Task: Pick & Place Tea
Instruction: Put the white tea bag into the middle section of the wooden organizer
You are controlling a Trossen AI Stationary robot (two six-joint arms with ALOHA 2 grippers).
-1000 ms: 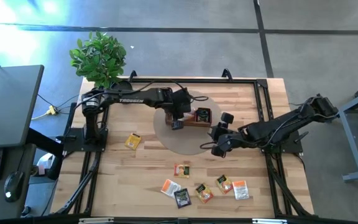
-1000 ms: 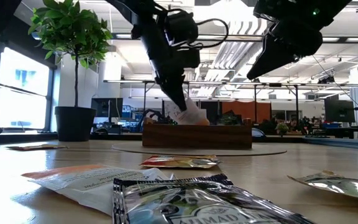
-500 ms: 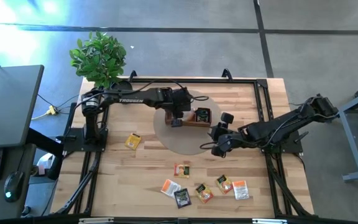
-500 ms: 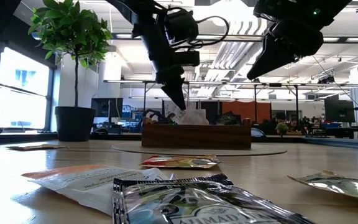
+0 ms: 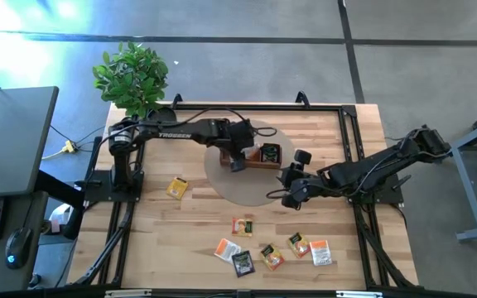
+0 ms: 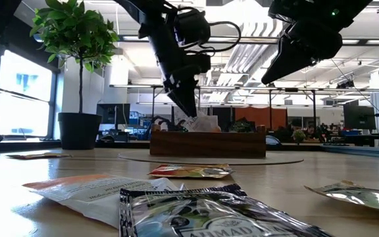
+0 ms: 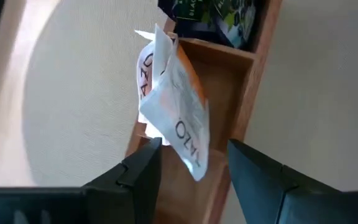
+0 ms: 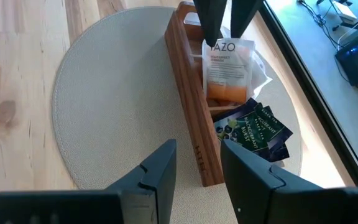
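A white-and-orange tea packet [image 7: 176,118] stands on edge in the middle compartment of the long wooden tray [image 5: 259,157], leaning on its wall. My left gripper [image 7: 194,149] hangs open just above it, one finger on either side of the packet's top edge [image 8: 229,43]. Dark tea packets [image 8: 257,130] fill a neighbouring compartment. My right gripper [image 8: 197,152] hovers open over the round mat [image 5: 238,186], nearer the table's front than the tray, with nothing between its fingers.
Several loose tea packets [image 5: 271,256] lie near the table's front edge, one [image 5: 241,226] lies closer to the mat, and a yellow one [image 5: 176,187] lies on the left. A potted plant [image 5: 133,76] stands beyond the far left corner.
My left gripper has opened and let go of the white-and-orange packet, which has sunk lower into the tray's compartment. The gripper has stayed just above it.
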